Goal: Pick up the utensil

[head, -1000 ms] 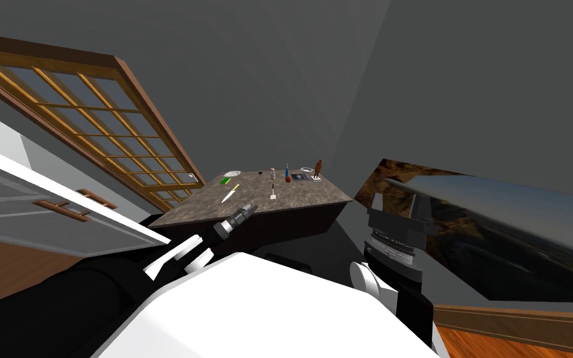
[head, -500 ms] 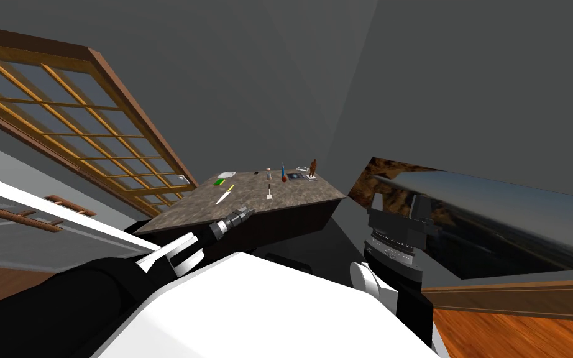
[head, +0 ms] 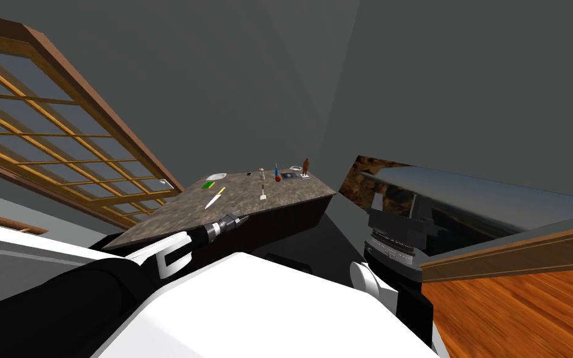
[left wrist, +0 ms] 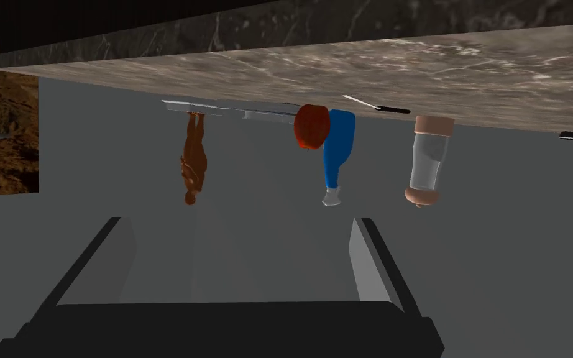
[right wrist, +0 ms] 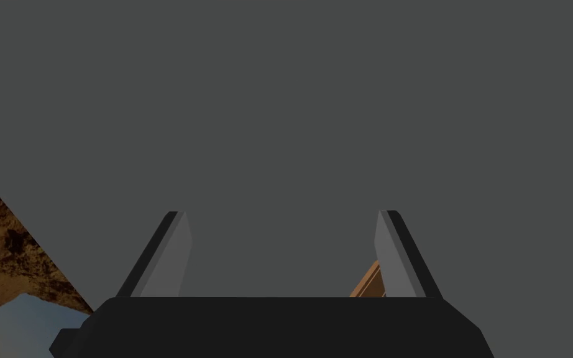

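Marbled tabletop (left wrist: pixel 465 68) bears a blue bottle (left wrist: pixel 339 146), red ball (left wrist: pixel 311 126) and brown figurine (left wrist: pixel 193 158) ahead of the left pincer (left wrist: pixel 237 220), wide open and empty.

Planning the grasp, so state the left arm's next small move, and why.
Probably reach the left gripper forward over the table toward the dark-handled white utensil. Its fingers stand open and empty about at the table's near edge, while the utensil lies flat further in, short of the blue bottle.
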`<state>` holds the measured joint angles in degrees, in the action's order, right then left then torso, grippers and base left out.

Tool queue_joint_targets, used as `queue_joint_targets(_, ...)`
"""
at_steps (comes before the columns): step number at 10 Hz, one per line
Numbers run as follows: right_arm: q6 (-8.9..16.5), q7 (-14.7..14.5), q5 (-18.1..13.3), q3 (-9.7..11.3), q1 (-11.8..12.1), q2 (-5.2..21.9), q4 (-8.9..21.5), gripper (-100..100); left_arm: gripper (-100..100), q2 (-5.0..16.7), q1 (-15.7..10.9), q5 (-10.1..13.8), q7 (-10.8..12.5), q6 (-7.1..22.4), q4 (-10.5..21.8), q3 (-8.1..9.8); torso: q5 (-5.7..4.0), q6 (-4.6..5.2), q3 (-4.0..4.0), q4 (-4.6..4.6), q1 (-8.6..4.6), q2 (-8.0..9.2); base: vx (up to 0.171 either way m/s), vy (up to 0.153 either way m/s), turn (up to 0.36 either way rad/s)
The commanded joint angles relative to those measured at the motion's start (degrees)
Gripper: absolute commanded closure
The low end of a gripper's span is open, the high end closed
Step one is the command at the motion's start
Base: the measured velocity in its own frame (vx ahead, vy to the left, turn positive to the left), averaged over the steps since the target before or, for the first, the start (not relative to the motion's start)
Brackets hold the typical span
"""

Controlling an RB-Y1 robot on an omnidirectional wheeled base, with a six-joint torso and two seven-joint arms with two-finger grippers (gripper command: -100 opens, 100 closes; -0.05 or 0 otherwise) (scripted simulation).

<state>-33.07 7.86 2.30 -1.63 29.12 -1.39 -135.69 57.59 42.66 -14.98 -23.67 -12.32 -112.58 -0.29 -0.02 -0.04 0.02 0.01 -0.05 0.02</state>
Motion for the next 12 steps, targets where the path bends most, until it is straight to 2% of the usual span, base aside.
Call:
queue_joint_targets(1, 0.00, 0.00, 0.00, 0.00, 0.00, 0.00, 0.00, 0, -100, 2.69, 0.27, -0.09, -0.19, 0.43, 0.02, 0.16, 0.00, 0.00, 0.00, 0.00, 0.00, 0.00, -0.003, -0.009, 0.047)
queue_joint_targets(2, 0.00, 0.00, 0.00, 0.00, 0.00, 0.00, 0.00, 0, -100, 4.55, 1.52, -1.34, -2.12, 2.24, 1.45, 0.20, 0.01, -0.01, 0.00, 0.00, 0.05, 0.00, -0.001, -0.023, -0.189)
queue_joint_targets(4, 0.00, 0.00, 0.00, 0.00, 0.00, 0.00, 0.00, 0, -100, 7.14, 1.52, -1.34, -2.12, 2.24, 1.45, 0.20, 0.00, 0.02, -0.01, 0.00, 0.02, -0.01, -0.002, -0.013, -0.089)
queue_joint_targets(5, 0.00, 0.00, 0.00, 0.00, 0.00, 0.00, 0.00, 0, -100, 9.10, 2.82, -2.58, -4.03, 4.01, 2.81, 0.19, 0.01, -0.01, 0.00, 0.00, 0.06, -0.01, 0.004, -0.021, -0.208)
queue_joint_targets(7, 0.00, 0.00, 0.00, 0.00, 0.00, 0.00, 0.00, 0, -100, 11.54, 2.82, -2.58, -4.03, 4.01, 2.81, 0.19, 0.01, 0.01, -0.02, -0.01, 0.03, -0.03, 0.003, -0.012, -0.075)
queue_joint_targets(8, 0.00, 0.00, 0.00, 0.00, 0.00, 0.00, 0.00, 0, -100, 13.62, 4.18, -3.79, -5.92, 5.72, 4.08, 0.11, 0.01, -0.02, -0.01, 0.00, 0.06, -0.02, 0.008, -0.022, -0.252)
queue_joint_targets(10, 0.00, 0.00, 0.00, 0.00, 0.00, 0.00, 0.00, 0, -100, 15.87, 4.18, -3.79, -5.92, 5.72, 4.08, 0.11, 0.01, -0.01, -0.02, -0.01, 0.04, -0.04, 0.005, -0.009, -0.057)
queue_joint_targets(11, 0.00, 0.00, 0.00, 0.00, 0.00, 0.00, 0.00, 0, -100, 17.62, 5.61, -4.97, -7.78, 7.35, 5.26, -0.04, 0.01, -0.02, -0.01, 0.00, 0.06, -0.03, 0.009, -0.019, -0.262)
queue_joint_targets(12, 0.00, 0.00, 0.00, 0.00, -0.01, 0.00, 0.00, 0, -100, 19.51, 5.61, -4.97, -7.78, 7.35, 5.26, -0.04, 0.01, 0.05, -0.03, -0.01, 0.03, -0.05, 0.010, -0.009, -0.146)
